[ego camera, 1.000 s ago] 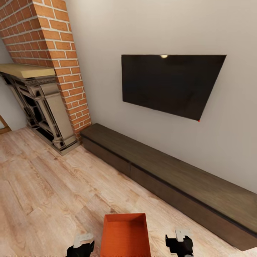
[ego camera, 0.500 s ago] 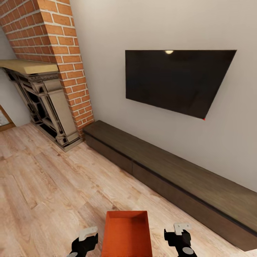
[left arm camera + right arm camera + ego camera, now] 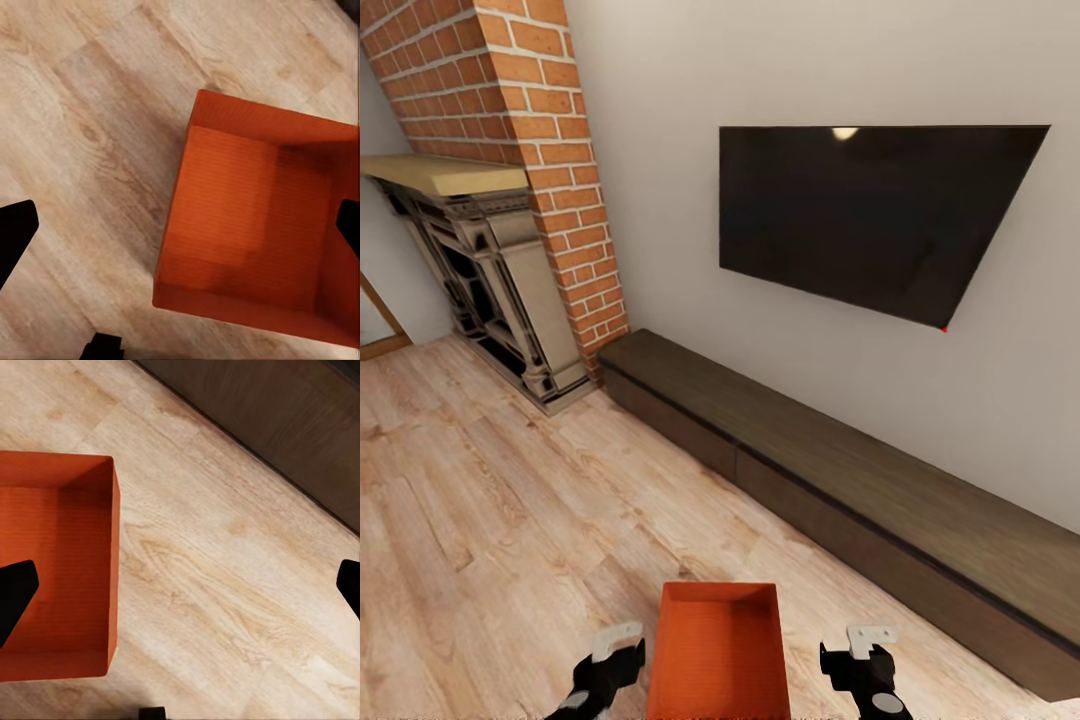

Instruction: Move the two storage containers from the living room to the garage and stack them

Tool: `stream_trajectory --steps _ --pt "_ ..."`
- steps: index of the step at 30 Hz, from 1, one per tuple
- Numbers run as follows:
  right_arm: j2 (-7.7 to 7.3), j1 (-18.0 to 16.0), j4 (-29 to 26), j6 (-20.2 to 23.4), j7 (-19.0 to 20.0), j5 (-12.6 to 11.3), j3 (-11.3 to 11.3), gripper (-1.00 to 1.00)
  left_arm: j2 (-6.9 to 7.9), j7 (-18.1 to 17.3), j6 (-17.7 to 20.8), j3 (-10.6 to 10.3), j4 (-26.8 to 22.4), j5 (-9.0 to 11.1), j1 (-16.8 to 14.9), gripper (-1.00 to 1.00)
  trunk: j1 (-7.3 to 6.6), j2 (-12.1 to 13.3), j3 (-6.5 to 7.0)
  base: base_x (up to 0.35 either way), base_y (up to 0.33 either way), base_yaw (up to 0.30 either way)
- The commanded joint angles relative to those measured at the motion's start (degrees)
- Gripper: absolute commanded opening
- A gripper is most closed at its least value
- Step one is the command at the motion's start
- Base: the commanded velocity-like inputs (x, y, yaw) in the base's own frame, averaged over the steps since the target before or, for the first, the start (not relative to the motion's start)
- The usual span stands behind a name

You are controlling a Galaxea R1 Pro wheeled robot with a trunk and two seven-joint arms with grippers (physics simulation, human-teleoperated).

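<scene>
an orange bin (image 3: pixel 718 650) sits on the wood floor (image 3: pixel 490 520) between the left tool (image 3: pixel 603 672) and right tool (image 3: pixel 866 668), both spread wide and empty, seemingly flanking it for a two-sided lift.

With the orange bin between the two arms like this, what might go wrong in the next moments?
1. The storage container sits between the left gripper and right gripper, and neither touches its walls, so closing in unevenly may push it sideways across the wood-plank floor.
2. The low TV cabinet lies close ahead on the right; turning the base toward it might knock the bin or the right arm against it.
</scene>
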Motion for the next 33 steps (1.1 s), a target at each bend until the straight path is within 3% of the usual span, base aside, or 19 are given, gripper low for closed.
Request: stream_trajectory --steps 1,2,3,11,17,21,29,33 --pt "0.03 -0.08 -0.41 0.2 -0.4 0.19 0.32 1.0 -0.04 0.3 0.82 -0.5 -0.84 0.41 -0.04 1.0 0.02 -0.09 -0.19 0.0 0.0 0.01" --pt "0.14 -0.19 -1.22 0.4 -0.4 0.29 0.41 1.0 -0.07 0.33 2.07 -0.51 -2.06 0.41 -0.04 1.0 0.02 -0.09 -0.28 0.0 0.0 0.006" --pt "0.54 -2.27 -3.53 2.1 -0.48 0.77 0.58 1.0 0.14 0.32 8.52 -0.51 -9.34 0.32 -0.07 1.0 0.02 -0.09 -0.37 0.0 0.0 0.038" --pt "0.36 -7.77 -4.0 5.84 -0.77 0.47 0.42 1.0 0.6 0.43 18.45 -0.44 -23.41 0.12 -2.11 1.0 0.02 -0.09 -1.12 0.0 0.0 0.059" --pt "0.3 -8.18 -2.57 6.02 -0.8 -0.05 0.28 1.0 1.32 0.17 22.36 -0.49 -22.0 0.17 -3.17 1.0 0.02 -0.09 -1.67 0.0 0.0 0.064" --pt "0.37 -8.2 0.85 6.65 -0.75 -0.04 0.27 1.0 1.6 0.11 27.75 -0.51 -20.22 0.12 -3.44 1.0 0.02 -0.09 -2.05 0.0 0.0 0.065" --pt "0.45 -8.2 1.48 6.22 -0.16 0.4 0.27 1.0 1.21 0.02 28.04 -0.44 -20.94 0.58 -3.55 1.0 0.02 -0.09 -2.79 0.0 0.0 0.076" --pt "0.51 -8.2 1.18 5.97 -0.18 0.46 0.4 1.0 1.52 -0.01 26.38 -0.19 -20.8 0.52 -3.56 1.0 0.02 -0.09 -3.12 0.0 0.0 0.055"
